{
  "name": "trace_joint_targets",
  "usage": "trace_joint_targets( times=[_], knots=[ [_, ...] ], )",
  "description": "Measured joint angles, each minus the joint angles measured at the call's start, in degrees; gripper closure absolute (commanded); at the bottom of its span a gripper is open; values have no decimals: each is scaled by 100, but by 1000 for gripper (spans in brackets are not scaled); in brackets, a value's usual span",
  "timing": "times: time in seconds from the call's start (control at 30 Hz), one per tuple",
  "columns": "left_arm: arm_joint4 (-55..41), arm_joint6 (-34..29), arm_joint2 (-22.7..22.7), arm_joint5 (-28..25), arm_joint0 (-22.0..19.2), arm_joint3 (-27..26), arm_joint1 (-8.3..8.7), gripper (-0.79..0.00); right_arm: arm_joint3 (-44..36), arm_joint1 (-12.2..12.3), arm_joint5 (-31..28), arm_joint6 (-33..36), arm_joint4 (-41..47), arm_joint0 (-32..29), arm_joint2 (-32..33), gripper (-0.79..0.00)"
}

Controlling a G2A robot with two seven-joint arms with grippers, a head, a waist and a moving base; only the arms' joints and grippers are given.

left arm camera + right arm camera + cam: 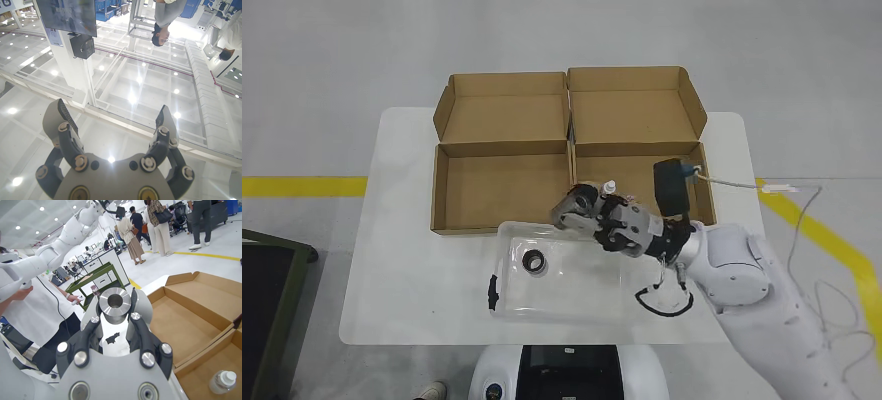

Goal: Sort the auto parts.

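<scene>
Black tape, a small ragged strip, lies against the 9 o'clock edge of the clear tray [582, 292], which sits at the 6 o'clock side of the white counter [412, 250]. Just inside the tray, toward its 10 o'clock corner, I see a dark ring [535, 262] lying flat.

At the counter's 12 o'clock side two open cardboard boxes stand side by side and touching: the left box [497, 195] and the right box [642, 172], both with their lids folded back.

My left claw [111, 106] points up at the ceiling, its fingers spread wide with nothing between them.

My right claw [580, 207] sits at the tray's 12 o'clock edge, close to where the two boxes' near walls meet. In the right wrist view it is clamped on a metal cylinder [115, 313], a polished sleeve with a round bore, one finger on each side of it.

A small clear bottle with a white cap [223, 381] lies in the right box at its 7 o'clock corner, just beside the claw.
</scene>
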Motion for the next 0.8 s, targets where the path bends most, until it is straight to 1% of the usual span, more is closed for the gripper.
trace_joint_targets(
  times=[0.53, 0.8],
  knots=[
    [0, 0, 0, 0, 0, 0, 0, -785, -169, 8, 415, -91, 694, -206, 387, 0],
    [0, 0, 0, 0, 0, 0, 0, -785, -194, 6, 458, -67, 521, -266, 442, 0]
  ],
)
